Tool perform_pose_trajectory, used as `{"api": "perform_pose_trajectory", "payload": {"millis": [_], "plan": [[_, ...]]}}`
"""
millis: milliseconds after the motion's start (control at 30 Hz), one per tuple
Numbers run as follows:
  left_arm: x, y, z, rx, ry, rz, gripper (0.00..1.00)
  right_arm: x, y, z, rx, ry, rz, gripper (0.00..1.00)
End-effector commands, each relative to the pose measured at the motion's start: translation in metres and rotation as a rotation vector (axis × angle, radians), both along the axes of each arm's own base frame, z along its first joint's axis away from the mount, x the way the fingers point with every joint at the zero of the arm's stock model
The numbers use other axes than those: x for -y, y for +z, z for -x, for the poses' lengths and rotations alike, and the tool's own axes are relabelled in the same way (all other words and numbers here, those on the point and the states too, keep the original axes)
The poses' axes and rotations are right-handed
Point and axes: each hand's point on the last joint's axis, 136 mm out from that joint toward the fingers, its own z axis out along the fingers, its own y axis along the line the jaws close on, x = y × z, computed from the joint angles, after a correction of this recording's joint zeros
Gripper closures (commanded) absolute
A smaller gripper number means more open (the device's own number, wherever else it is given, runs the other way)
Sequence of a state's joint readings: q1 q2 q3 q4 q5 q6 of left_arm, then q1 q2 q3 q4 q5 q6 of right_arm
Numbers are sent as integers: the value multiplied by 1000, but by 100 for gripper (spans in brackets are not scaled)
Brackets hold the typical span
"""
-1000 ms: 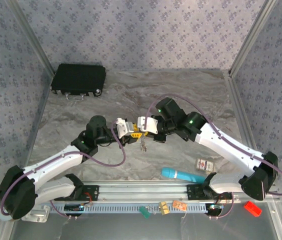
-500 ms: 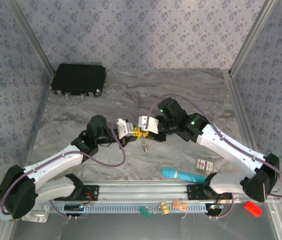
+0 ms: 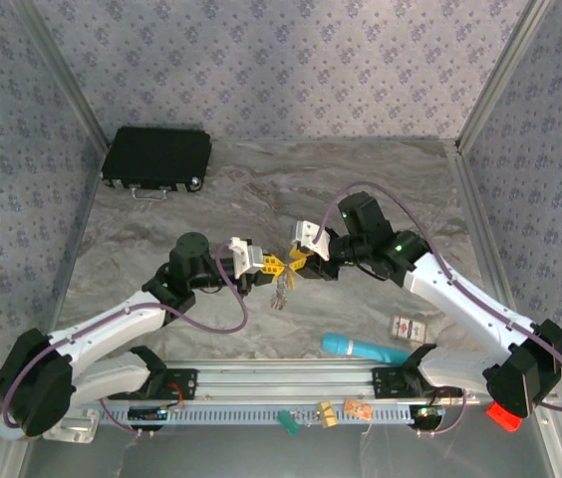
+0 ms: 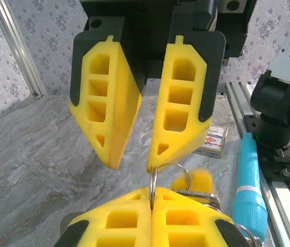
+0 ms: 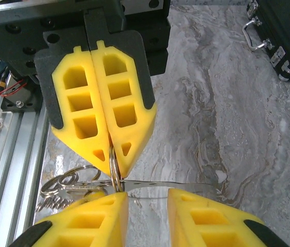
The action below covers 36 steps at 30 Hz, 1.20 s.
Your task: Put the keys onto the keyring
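Above mid-counter point(image 3: 381, 189): left pincer point(image 3: 264, 266) clamps the keyring point(image 4: 153, 177), right pincer point(image 3: 298, 261) stands open

Out over the marbled surface the two pincers meet nose to nose. The left one is closed tight. Its yellow pads are pressed together, and the thin silvery keyring is nipped edge-on between the tips. From the right wrist, that ring pokes out just below the closed tips.

Facing it, the right pincer has its jaws parted, with a clear gap between the yellow fingers point(image 4: 183, 103), and it grips nothing. One fingertip sits right at the top of the ring; whether it touches or just misses is hard to call.

The keys point(image 5: 65, 188) hang bunched just beside the ring, dangling below the pincers in the top view. A thin metal blade point(image 5: 165, 183) stretches across in front of the right pincer's open tips. A blurred yellow key head point(image 4: 199, 180) shows close by the ring from the left wrist.

Nearer the arm bases lies a turquoise cylinder point(image 3: 361, 348), with a small card box point(image 3: 408, 328) just beside it. A black case point(image 3: 156, 156) sits at the far left corner.
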State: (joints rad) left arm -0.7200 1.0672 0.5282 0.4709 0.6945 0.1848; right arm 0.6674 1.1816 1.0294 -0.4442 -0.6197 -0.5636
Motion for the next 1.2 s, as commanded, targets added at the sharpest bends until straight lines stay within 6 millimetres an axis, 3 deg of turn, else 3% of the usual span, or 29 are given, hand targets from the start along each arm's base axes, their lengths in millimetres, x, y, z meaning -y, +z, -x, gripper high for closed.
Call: {"api": "perform_pose_trajectory", "payload": {"millis": [0, 133, 367, 600, 700, 1033, 1167], "plan": [[2, 24, 7, 59, -38, 78, 100, -8, 1, 10, -45, 52, -44, 73], [1, 24, 5, 63, -30, 78, 100, -6, -4, 5, -34, 28, -26, 73], [-1, 22, 2, 70, -7, 60, 100, 23, 1, -28, 105, -171, 21, 71], [0, 23, 2, 71, -13, 65, 100, 3, 12, 14, 2, 27, -47, 71], [1, 24, 2, 70, -13, 67, 100, -5, 12, 20, -17, 73, -66, 71], [1, 25, 5, 68, -29, 72, 100, -12, 5, 7, 2, 45, -57, 81], [1, 25, 5, 68, -31, 76, 100, -13, 4, 7, -3, 43, -57, 95]]}}
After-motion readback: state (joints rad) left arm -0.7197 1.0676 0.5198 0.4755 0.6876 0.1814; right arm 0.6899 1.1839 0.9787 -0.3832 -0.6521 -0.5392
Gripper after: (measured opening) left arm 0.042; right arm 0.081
